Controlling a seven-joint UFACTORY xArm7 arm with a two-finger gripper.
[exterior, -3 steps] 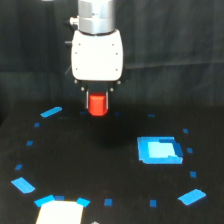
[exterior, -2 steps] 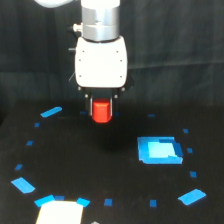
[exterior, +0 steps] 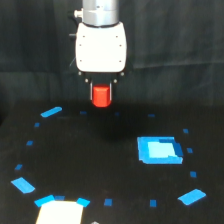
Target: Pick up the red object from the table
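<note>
My tool [exterior: 101, 95] is clamped on the red-orange block [exterior: 101, 96], which hangs upright below my white body, above the bench [exterior: 100, 165], left of the blue rectangle [exterior: 159, 150].

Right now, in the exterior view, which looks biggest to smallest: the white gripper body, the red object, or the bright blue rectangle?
1. White gripper body
2. Bright blue rectangle
3. Red object

Their differing nearness to the camera leaves true sizes unsure.

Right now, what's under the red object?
Nothing touches the underside of the red object; it hangs between the fingers of the gripper, above bare black table. Its top shows below the white gripper body.
</note>
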